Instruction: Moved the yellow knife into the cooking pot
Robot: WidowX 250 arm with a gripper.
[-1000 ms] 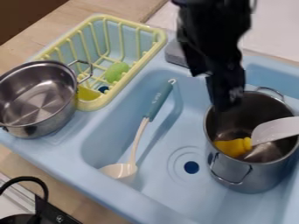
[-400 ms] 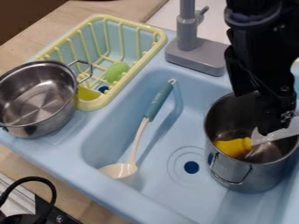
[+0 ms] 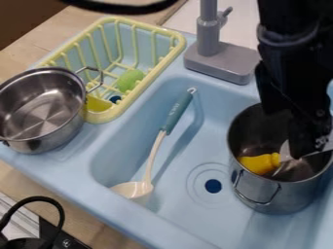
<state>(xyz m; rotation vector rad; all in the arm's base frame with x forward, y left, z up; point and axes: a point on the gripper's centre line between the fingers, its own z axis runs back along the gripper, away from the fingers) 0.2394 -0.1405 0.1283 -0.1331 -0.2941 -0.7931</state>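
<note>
Here my claw [image 3: 303, 150] is hanging over the pot [image 3: 281, 198], knife [image 3: 259, 164] sitting beneath; open or closed, I can't tell!

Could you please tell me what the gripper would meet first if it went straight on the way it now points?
Pointing down into the pot, the gripper would probably meet the yellow knife first, at its pale blade; whether they already touch is unclear from this angle.
</note>
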